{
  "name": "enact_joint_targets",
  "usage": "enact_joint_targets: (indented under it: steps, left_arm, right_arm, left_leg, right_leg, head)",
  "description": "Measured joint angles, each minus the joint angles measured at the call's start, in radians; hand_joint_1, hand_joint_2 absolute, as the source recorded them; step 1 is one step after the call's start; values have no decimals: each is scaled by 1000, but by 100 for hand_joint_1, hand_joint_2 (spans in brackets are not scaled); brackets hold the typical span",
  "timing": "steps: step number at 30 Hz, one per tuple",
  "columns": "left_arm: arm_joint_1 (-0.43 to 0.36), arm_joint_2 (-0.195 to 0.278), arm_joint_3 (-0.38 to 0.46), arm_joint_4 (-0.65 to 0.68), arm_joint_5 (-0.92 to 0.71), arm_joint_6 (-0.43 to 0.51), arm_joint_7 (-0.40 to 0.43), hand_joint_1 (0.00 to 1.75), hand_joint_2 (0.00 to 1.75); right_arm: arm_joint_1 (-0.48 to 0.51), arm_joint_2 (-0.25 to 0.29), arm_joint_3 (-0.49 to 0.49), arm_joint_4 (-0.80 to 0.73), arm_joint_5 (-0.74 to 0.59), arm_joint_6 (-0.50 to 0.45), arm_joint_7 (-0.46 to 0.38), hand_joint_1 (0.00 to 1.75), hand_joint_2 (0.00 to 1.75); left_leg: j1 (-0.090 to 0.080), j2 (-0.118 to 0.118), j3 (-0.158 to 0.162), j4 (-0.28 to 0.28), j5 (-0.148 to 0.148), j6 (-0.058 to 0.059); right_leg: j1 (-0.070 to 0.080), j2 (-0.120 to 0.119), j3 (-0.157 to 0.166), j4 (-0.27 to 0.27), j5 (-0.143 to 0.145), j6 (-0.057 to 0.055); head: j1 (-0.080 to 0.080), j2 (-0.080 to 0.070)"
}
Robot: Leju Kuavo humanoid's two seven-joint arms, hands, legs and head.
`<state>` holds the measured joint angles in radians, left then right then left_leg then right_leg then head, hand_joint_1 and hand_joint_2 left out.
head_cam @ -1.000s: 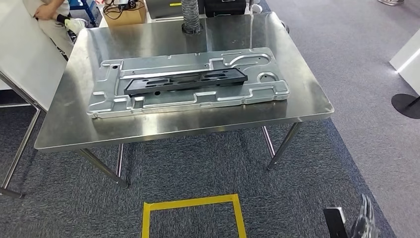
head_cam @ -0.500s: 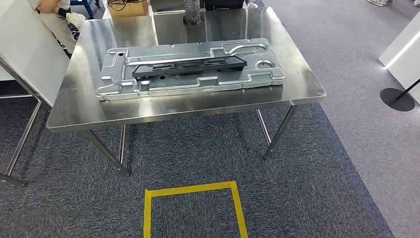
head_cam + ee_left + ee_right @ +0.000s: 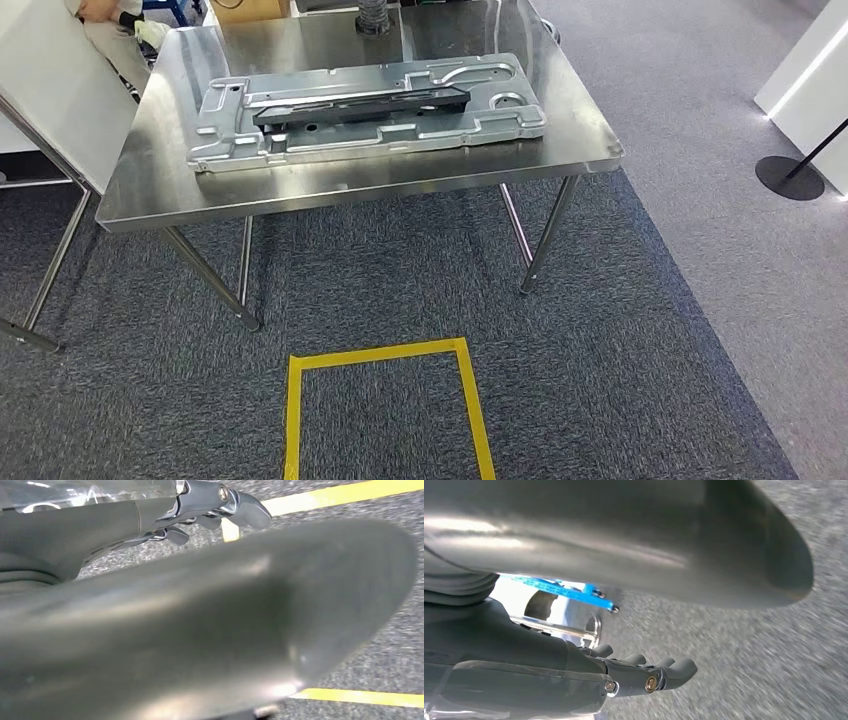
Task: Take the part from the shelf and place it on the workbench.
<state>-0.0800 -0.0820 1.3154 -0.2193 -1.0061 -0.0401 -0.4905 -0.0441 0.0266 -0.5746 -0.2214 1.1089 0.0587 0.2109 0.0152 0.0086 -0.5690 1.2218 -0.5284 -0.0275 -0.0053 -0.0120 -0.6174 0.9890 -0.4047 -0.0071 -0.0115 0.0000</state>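
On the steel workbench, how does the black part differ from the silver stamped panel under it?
The black part is matte and dark; the silver stamped panel is bright and reflective. The black part is a narrow bar, far smaller than the panel, which spans much of the workbench. The part rests on the panel; the panel lies on the bench itself. Both lie flat, running the same way.

- Our head view has pulled back and swung: the workbench (image 3: 360, 190) sits higher and further left in the picture than a second ago.
- More carpet and more of the yellow tape square (image 3: 385, 410) show below it.
- The dark object at the lower right corner has gone.
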Motion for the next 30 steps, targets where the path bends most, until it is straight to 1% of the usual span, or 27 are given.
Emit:
enact_joint_targets:
  steps: [1, 2, 3, 4, 5, 6, 7, 8, 10, 11, 12, 13, 14, 15, 16, 17, 18, 19, 21, 22, 23, 24, 26, 27, 28, 29, 30]
  left_arm:
    - [-2, 0, -1, 0, -1, 0, 0, 0, 0]
    - [-6, 0, -2, 0, -2, 0, -1, 0, 0]
    - [-9, 0, -3, 0, -2, 0, -1, 0, 0]
    - [-11, 0, -4, 0, -2, 0, -2, 0, 0]
    - [-10, -1, -4, 0, -3, 0, -3, 0, 0]
    - [-9, -3, -5, 0, -3, -1, -3, 0, 0]
    - [-9, -4, -5, 0, -4, -1, -4, 0, 0]
    - [-8, -5, -6, 0, -5, -1, -5, 0, 0]
    - [-8, -7, -8, 0, -6, -2, -6, 0, 0]
    - [-8, -7, -8, 0, -6, -2, -6, 0, 0]
    - [-9, -7, -8, 0, -6, -2, -6, 0, 0]
    - [-9, -7, -8, 0, -6, -2, -6, 0, 0]
    - [-10, -7, -8, 0, -6, -2, -6, 0, 0]
    - [-11, -7, -9, 0, -6, -2, -6, 0, 0]
    - [-12, -7, -9, 0, -5, -3, -6, 0, 0]
    - [-12, -7, -10, 0, -5, -3, -6, 0, 0]
    - [-13, -8, -10, 0, -5, -3, -6, 0, 0]
    - [-13, -8, -11, 0, -5, -3, -6, 0, 0]
    - [-13, -8, -12, 0, -5, -2, -5, 0, 0]
    - [-12, -8, -12, 0, -4, -2, -4, 0, 0]
    - [-10, -8, -12, 0, -3, -1, -2, 0, 0]
    - [-9, -8, -12, 0, -3, 0, 2, 0, 0]
    - [-7, -10, -12, 0, -3, 1, 10, 0, 0]
    - [-7, -10, -12, 0, -3, 2, 14, 0, 0]
    - [-6, -10, -12, 0, -3, 2, 17, 0, 0]
    - [-6, -10, -12, 0, -3, 3, 20, 0, 0]
    - [-7, -10, -12, 0, -3, 3, 22, 0, 0]
  right_arm:
    - [-1, 2, 0, 1, 0, -1, -1, 0, 0]
    - [-1, 3, 0, 2, 0, -2, -3, 0, 0]
    - [-2, 4, 0, 3, 0, -2, -4, 0, 0]
    - [-2, 5, 0, 4, 0, -2, -4, 0, 0]
    - [-1, 5, 0, 5, 0, -2, -5, 0, 0]
    - [0, 5, 0, 7, 0, -3, -5, 0, 0]
    - [0, 5, 0, 8, 0, -5, -5, 0, 0]
    - [1, 5, -1, 9, 1, -9, -5, 0, 0]
    - [2, 5, -1, 10, 7, -25, -10, 0, 0]
    - [3, 5, -1, 10, 12, -37, -14, 0, 0]
    - [3, 5, -1, 10, 15, -49, -20, 0, 0]
    - [3, 4, -1, 10, 18, -59, -26, 0, 0]
    - [2, 4, -1, 10, 19, -66, -30, 0, 0]
    - [0, 4, -1, 10, 21, -71, -32, 0, 0]
    - [-2, 4, -1, 10, 22, -74, -33, 0, 0]
    - [-4, 4, -1, 10, 22, -76, -34, 0, 0]
    - [-6, 4, -1, 10, 23, -77, -35, 0, 0]
    - [-8, 4, -1, 9, 23, -79, -37, 0, 0]
    - [-8, 4, -1, 10, 23, -84, -45, 0, 0]
    - [-7, 4, -1, 10, 22, -88, -50, 0, 0]
    - [-7, 4, -3, 10, 20, -91, -53, 0, 0]
    - [-6, 4, -5, 10, 17, -93, -57, 0, 0]
    - [-5, 4, -10, 10, 10, -95, -63, 0, 0]
    - [-4, 4, -13, 10, 7, -95, -66, 0, 0]
    - [-4, 4, -16, 11, 4, -94, -68, 0, 0]
    - [-3, 4, -19, 11, 0, -94, -70, 0, 0]
    - [-3, 5, -22, 11, -3, -93, -71, 0, 0]
  left_leg:
    - [-4, 0, 62, -79, 4, 6]
    - [-7, 0, 119, -162, -9, 13]
    - [-11, 0, 157, -223, -26, 20]
    - [-14, 0, 176, -262, -40, 26]
    - [-15, 0, 175, -276, -38, 34]
    - [-15, 3, 165, -276, -25, 41]
    - [-13, 5, 153, -278, -11, 50]
    - [-11, 7, 138, -281, 6, 58]
    - [-12, 9, 103, -281, 35, 67]
    - [-13, 9, 85, -278, 49, 68]
    - [-14, 10, 66, -274, 62, 67]
    - [-14, 11, 45, -268, 74, 65]
    - [-14, 13, 23, -259, 84, 62]
    - [-14, 13, 2, -250, 94, 59]
    - [-14, 13, -17, -239, 103, 55]
    - [-15, 13, -33, -228, 110, 51]
    - [-17, 13, -43, -220, 119, 45]
    - [-17, 14, -51, -216, 129, 39]
    - [-13, 14, -62, -216, 146, 27]
    - [-11, 11, -71, -209, 136, 21]
    - [-9, 8, -84, -185, 108, 16]
    - [-6, 4, -102, -142, 62, 12]
    - [-5, 1, -139, -11, -28, 5]
    - [-4, 1, -148, 47, -43, 4]
    - [-4, 1, -144, 81, -34, 4]
    - [-4, 1, -125, 83, -8, 5]
    - [-4, 1, -85, 47, 21, 8]
  right_leg:
    - [2, 0, -13, 5, 10, 3]
    - [3, 0, -22, 8, 20, 8]
    - [2, -1, -28, 8, 31, 13]
    - [2, -2, -31, 6, 44, 19]
    - [1, -2, -32, 1, 57, 26]
    - [-1, -1, -36, -2, 62, 32]
    - [-2, 1, -42, 7, 45, 37]
    - [-3, 3, -52, 33, 5, 42]
    - [-8, 6, -77, 148, -115, 51]
    - [-9, 7, -86, 217, -156, 56]
    - [-11, 7, -88, 272, -168, 60]
    - [-12, 7, -76, 299, -154, 63]
    - [-14, 7, -49, 293, -125, 64]
    - [-17, 7, -4, 253, -100, 64]
    - [-18, 7, 60, 183, -94, 63]
    - [-17, 8, 124, 100, -108, 58]
    - [-15, 8, 170, 34, -128, 51]
    - [-11, 8, 196, -10, -145, 43]
    - [-9, 7, 187, -28, -140, 23]
    - [-9, 5, 176, -29, -130, 15]
    - [-10, 3, 165, -31, -118, 7]
    - [-10, 1, 152, -32, -107, 0]
    - [-8, -1, 121, -31, -84, -5]
    - [-6, -1, 106, -29, -73, -5]
    - [-5, -1, 90, -27, -62, -5]
    - [-5, -1, 75, -23, -52, -3]
    - [-5, 0, 62, -19, -44, 0]
  head:
    - [0, 0]
    - [0, 0]
    - [1, 0]
    - [1, 0]
    - [1, 0]
    - [0, 0]
    - [0, 0]
    - [2, 0]
    - [7, 0]
    - [9, 0]
    - [10, 0]
    - [10, 0]
    - [11, 0]
    - [11, 0]
    - [11, 0]
    - [11, 0]
    - [11, 0]
    - [11, 0]
    - [11, 0]
    - [11, 0]
    - [9, 0]
    - [7, 0]
    - [3, 0]
    - [2, 0]
    - [2, 0]
    - [1, 0]
    - [1, 0]
